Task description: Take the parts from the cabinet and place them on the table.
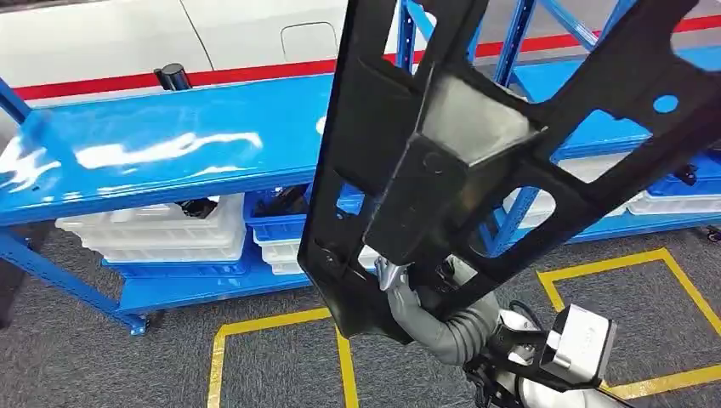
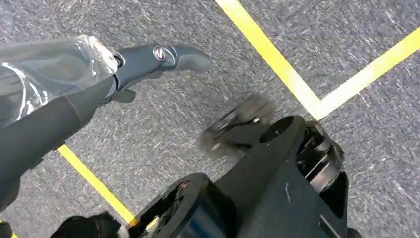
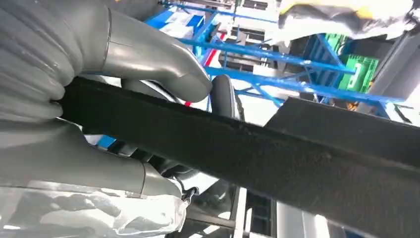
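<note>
1. Gripping the black frame part (image 1: 442,161) at its lower edge, the right hand (image 1: 408,293) lifts it close before the blue shelf (image 1: 170,149).
2. Left hand (image 2: 74,89) hangs above grey floor (image 2: 163,124), thumb extended, holding nothing.
3. White trays (image 1: 161,231) sit beneath the shelf.

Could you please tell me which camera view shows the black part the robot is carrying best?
The head view: the black part appears nearly whole, a frame with cut-outs held up by the right robot hand at its lower end. The right wrist view shows just one dark edge gripped between thumb and fingers. The left wrist view looks at the floor.
</note>
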`<state>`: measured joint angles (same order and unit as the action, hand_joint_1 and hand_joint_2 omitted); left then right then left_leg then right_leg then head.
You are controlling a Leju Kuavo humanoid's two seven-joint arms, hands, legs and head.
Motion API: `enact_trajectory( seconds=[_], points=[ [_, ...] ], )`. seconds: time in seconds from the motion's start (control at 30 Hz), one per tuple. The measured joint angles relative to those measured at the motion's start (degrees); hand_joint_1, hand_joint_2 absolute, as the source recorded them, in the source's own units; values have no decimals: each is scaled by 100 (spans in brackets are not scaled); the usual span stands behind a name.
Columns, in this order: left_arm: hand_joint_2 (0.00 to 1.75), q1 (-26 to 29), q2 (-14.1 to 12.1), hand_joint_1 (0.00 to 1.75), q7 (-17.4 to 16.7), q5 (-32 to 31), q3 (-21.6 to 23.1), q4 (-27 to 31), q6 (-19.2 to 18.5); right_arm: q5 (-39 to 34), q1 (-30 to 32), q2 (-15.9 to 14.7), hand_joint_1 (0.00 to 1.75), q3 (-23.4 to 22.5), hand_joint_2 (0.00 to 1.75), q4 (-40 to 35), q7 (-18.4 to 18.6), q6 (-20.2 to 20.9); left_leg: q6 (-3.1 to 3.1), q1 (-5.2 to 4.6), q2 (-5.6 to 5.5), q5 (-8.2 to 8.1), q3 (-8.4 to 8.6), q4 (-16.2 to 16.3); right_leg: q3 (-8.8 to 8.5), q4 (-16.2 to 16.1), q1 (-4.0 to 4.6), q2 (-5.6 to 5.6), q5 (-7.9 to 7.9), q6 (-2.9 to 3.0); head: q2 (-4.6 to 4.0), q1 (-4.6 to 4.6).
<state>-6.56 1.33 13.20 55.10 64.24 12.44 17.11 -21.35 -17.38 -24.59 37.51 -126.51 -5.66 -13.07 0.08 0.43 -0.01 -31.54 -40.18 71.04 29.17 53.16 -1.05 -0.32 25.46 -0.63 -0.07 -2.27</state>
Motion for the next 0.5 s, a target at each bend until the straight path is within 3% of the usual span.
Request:
enact_trajectory(
  seconds=[0.03, 0.07, 0.1, 0.13, 0.17, 0.2, 0.23, 0.33, 0.37, 0.4, 0.47, 0.5],
  points=[
    [175, -2, 0, 0, 0, 0, -4, 0, 0, 2, 15, 0, 175, 0, 175, 0, 0, 0, -21, 20, 0, 22, 27, 218, 86, 4, -8, -1, -66, -17, 0, 0],
    [175, -3, 0, 0, 0, -2, -4, 0, 0, 2, 26, 0, 175, 0, 175, 0, 0, 0, -39, 39, 1, 165, 146, 190, 163, 6, -18, -1, -126, -35, 0, 0],
    [175, -2, 0, 0, -2, -4, -4, 0, 2, 2, 33, 0, 175, 0, 175, 0, -2, 0, -59, 58, 1, 383, 375, -54, 249, 10, -32, 2, -191, -63, 0, 0],
    [175, 8, 0, 0, -15, -4, -4, 0, 2, 2, 34, 2, 175, -2, 175, 0, -2, 0, -76, 79, 1, 580, 740, -550, 344, 16, -51, 13, -261, -101, 0, 0],
    [175, 10, 0, 0, -15, -7, -4, 0, 0, 4, 32, 2, 175, -2, 175, -2, -2, 0, -86, 100, -1, 598, 1106, -1075, 399, 26, -56, 29, -317, -146, 0, 0],
    [175, 10, 9, 0, -15, -9, -2, 0, 0, 7, 35, 2, 175, -2, 175, -11, -7, 0, -81, 91, -29, 475, 1474, -1583, 449, 36, -33, 33, -356, -189, 0, 4],
    [175, 19, 9, 0, -15, -13, -2, 0, 0, 9, 29, 2, 175, -22, 175, -17, -17, 0, 24, 60, -75, 363, 1602, -1912, 478, 42, -28, 29, -413, -228, 0, -7],
    [175, 67, 11, 0, -15, -13, 0, 0, 0, 28, 38, 0, 175, -37, 175, -17, -35, 0, 192, 35, -49, 471, 1391, -1836, 563, 3, -37, 30, -597, -336, 0, -13],
    [175, 65, 13, 0, -15, -13, 0, 0, 0, 28, 55, 2, 175, -39, 175, -20, -37, 0, 275, 51, -18, 540, 1342, -1841, 627, 75, -69, 34, -463, -344, 0, -11],
    [175, 70, 11, 0, -15, -13, 0, 0, 2, 31, 60, 2, 175, -39, 175, -22, -42, 2, 326, 35, -20, 596, 1289, -1842, 719, 326, -69, 26, -139, -341, 0, -20],
    [175, 72, 11, 0, -17, -13, -2, 0, 2, 35, 67, 2, 175, -50, 175, -22, -44, 0, 395, 0, -11, 724, 1135, -1840, 1023, 1295, -47, 29, 584, -339, 0, -20],
    [175, 68, 15, 0, -17, -13, -2, 0, 0, 35, 69, 2, 175, -50, 175, -22, -44, 0, 411, -24, -9, 786, 1051, -1837, 1136, 1758, -28, 29, 783, -339, 0, -20]
  ],
)
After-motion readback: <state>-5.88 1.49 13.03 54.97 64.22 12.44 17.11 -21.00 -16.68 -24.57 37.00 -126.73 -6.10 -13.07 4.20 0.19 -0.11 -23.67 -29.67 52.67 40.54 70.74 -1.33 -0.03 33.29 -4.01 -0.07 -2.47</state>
